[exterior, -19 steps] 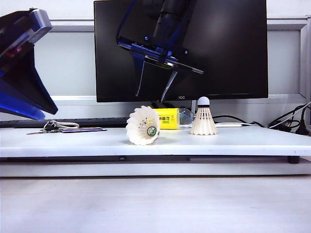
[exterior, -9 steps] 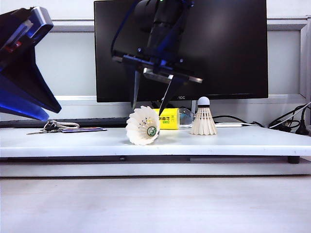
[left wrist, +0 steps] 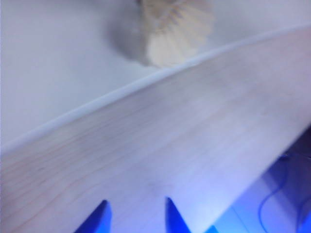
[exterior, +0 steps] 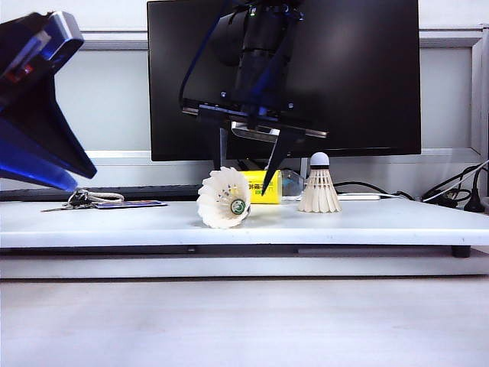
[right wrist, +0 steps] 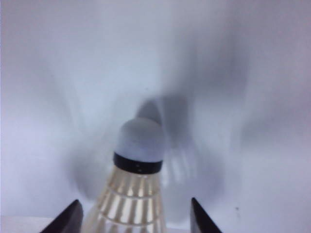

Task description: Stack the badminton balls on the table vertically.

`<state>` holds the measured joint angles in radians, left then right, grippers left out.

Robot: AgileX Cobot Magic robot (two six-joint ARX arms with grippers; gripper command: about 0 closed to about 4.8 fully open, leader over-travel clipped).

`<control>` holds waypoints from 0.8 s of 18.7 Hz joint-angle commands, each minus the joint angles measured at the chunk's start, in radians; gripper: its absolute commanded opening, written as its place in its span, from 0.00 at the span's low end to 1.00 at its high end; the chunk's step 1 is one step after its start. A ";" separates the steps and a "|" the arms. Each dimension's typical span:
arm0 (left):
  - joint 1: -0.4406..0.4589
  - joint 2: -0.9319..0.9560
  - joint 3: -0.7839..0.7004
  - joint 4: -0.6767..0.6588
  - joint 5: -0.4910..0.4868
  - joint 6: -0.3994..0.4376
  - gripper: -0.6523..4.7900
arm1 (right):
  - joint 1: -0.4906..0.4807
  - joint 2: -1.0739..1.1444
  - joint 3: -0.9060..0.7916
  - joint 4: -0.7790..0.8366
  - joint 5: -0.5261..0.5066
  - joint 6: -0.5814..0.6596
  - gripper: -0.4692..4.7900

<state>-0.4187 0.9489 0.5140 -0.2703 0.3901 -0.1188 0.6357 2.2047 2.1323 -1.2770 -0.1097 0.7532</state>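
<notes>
Right gripper hangs over the middle of the bench, fingers pointing down and spread wide, nothing between them. It sits in front of the black monitor, its tips just above and behind the lying shuttlecock. That one rests on its side near the bench's front edge, the open feather skirt facing the exterior camera. Just behind it is a yellow-labelled bottle, lying down.

The second shuttlecock stands upright to the right, skirt down on the bench, white cork tip with its black band on top. The two shuttlecocks are apart, not stacked.

In the right wrist view, a shuttlecock fills the lower middle, cork end pointing away, with the two dark fingertips of the right gripper on either side of the skirt and clear of it.

The left gripper is up at the far left edge of the exterior view, well away from both shuttlecocks. Its wrist view shows two blue fingertips of the left gripper parted over pale wood, empty, with the white bench edge and a blurred shuttlecock beyond.

A bunch of keys lies at the bench's left end.
</notes>
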 commanded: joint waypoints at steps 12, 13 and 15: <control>-0.001 -0.002 0.148 -0.059 -0.057 0.089 0.40 | 0.000 0.031 0.003 0.056 -0.003 0.006 0.57; -0.001 -0.002 0.148 -0.062 -0.057 0.089 0.40 | -0.001 0.033 0.003 0.059 -0.003 0.006 0.52; -0.001 -0.002 0.148 -0.066 -0.057 0.090 0.40 | -0.002 0.035 0.003 0.068 0.000 0.006 0.52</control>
<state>-0.4187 0.9485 0.6575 -0.3382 0.3325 -0.0349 0.6353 2.2440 2.1319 -1.2243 -0.1165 0.7536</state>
